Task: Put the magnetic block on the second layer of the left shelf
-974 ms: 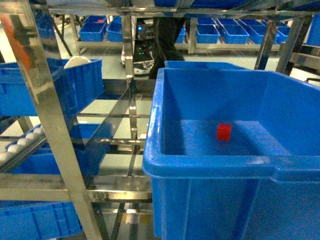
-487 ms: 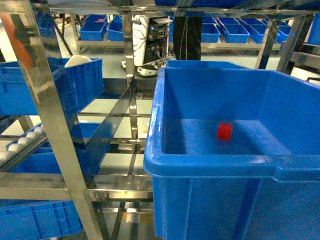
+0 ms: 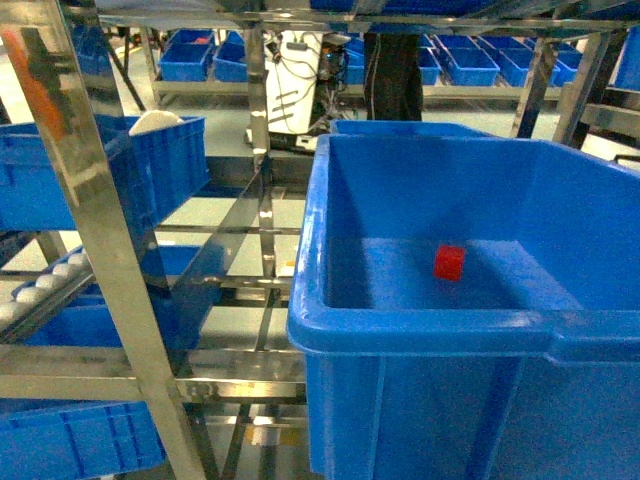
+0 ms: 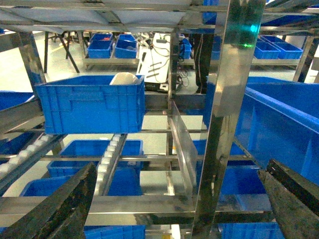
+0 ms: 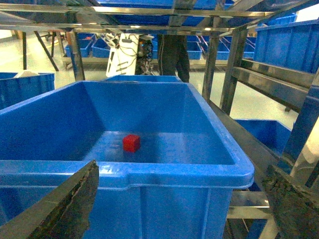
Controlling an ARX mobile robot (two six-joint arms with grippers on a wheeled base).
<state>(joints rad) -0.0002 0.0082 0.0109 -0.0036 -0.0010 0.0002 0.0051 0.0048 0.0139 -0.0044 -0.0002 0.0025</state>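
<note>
The magnetic block (image 3: 449, 262) is a small red cube lying on the floor of a large deep blue bin (image 3: 420, 335), apart from its walls. In the right wrist view the block (image 5: 131, 143) lies beyond the near rim of that bin (image 5: 169, 174). The bin stands on a steel rack level (image 3: 240, 362), the second layer. My right gripper (image 5: 182, 169) is open just before the bin's front wall, holding nothing. My left gripper (image 4: 182, 167) is open and empty, facing a shiny steel post (image 4: 227, 124). Neither gripper shows in the head view.
A smaller blue crate (image 3: 150, 165) holding a white object sits on the roller rack at left. More blue crates (image 4: 79, 154) lie lower down. A slanted steel post (image 3: 100, 230) crosses the left foreground. A person in dark clothes (image 3: 392, 75) and a white machine (image 3: 290, 85) stand behind the rack.
My right gripper has opened, and the background differs: the dark-clothed person has moved right and the white machine behind the rack now shows. Block, bin and rack are unchanged.
</note>
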